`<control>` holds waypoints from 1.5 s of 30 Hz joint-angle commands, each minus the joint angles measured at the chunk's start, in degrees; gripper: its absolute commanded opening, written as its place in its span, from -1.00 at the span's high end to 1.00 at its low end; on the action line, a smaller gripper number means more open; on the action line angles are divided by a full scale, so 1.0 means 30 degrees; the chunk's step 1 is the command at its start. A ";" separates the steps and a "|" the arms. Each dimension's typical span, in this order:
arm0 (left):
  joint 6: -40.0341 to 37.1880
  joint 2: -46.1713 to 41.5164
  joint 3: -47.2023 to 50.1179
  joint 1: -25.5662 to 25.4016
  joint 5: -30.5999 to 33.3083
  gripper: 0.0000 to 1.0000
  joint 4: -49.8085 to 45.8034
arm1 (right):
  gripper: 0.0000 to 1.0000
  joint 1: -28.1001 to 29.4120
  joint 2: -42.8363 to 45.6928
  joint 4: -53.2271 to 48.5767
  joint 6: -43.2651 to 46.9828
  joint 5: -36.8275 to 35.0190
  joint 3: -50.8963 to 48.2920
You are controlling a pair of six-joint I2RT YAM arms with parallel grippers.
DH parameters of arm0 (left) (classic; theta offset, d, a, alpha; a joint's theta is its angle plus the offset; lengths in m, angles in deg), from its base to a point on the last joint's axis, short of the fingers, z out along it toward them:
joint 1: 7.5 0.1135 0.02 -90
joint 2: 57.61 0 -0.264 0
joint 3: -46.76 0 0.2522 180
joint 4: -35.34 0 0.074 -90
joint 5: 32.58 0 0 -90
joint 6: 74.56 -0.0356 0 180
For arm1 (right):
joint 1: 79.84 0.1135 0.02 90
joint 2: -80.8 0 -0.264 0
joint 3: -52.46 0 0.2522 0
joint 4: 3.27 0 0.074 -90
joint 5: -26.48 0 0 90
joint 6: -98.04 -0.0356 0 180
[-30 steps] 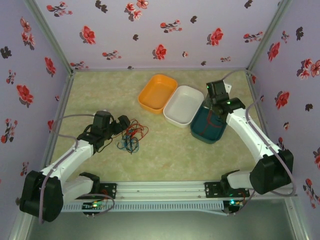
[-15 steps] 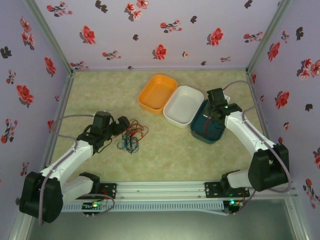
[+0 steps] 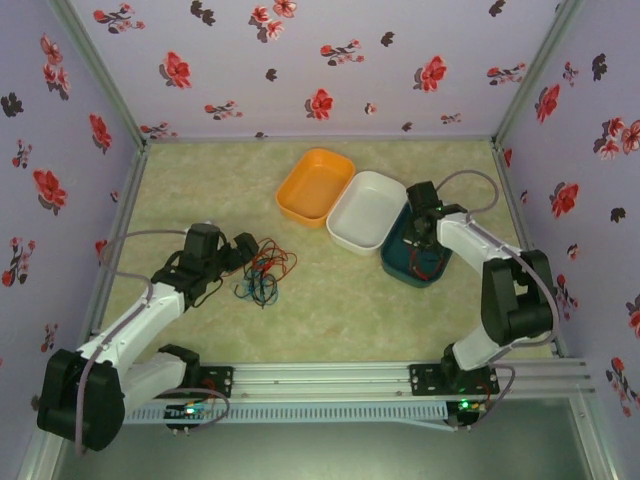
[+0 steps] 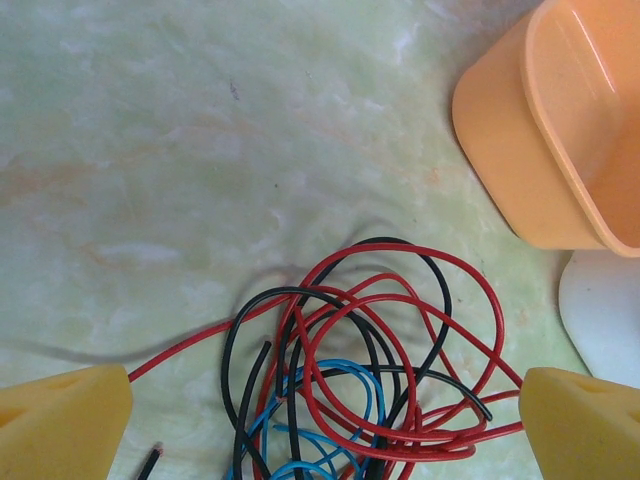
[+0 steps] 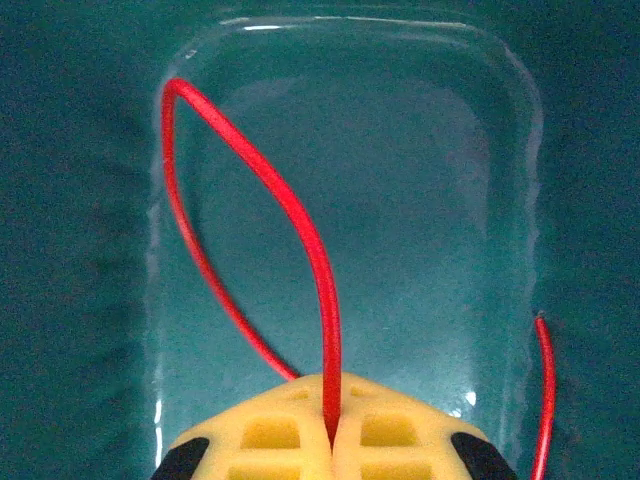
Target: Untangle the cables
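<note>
One red cable point(image 5: 300, 232) pinched, right claw point(image 5: 332, 425) has come down into teal bin point(image 5: 80, 200); left claw point(image 4: 320, 420) stays wide.

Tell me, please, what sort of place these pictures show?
Most likely a robot test booth, not a home: floral-papered walls box in a pale green tabletop, a metal mounting rail edges it, and loose cables lie on it.
</note>
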 commanded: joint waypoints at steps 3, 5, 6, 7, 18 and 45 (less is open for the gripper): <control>-0.0441 -0.0301 0.0041 -0.0071 0.0477 -0.99 -0.0260 | 1.00 -0.0228 -0.1176 -0.0345 0.1003 -0.1318 0.0923; -0.0445 -0.0280 0.0024 -0.0058 0.0481 -0.99 -0.0223 | 1.00 -0.0296 -0.1670 -0.0293 0.1118 -0.1457 0.1149; -0.0461 -0.0273 0.0000 -0.0057 0.0481 -0.99 -0.0237 | 1.00 -0.0293 -0.1908 -0.0286 0.1176 -0.1587 0.1298; -0.0469 -0.0244 -0.0015 -0.0063 0.0481 -0.99 -0.0208 | 1.00 -0.0309 -0.2145 -0.0284 0.1214 -0.1783 0.1444; -0.0573 -0.0152 -0.0290 -0.0056 0.0466 -0.99 -0.0286 | 0.52 -0.0103 -0.1358 -0.1255 0.2220 -0.1631 0.2862; -0.2278 -0.0096 -0.1856 -0.0051 0.0170 -0.99 -0.2250 | 0.09 0.1288 0.7105 -0.6514 0.3424 0.1327 0.2306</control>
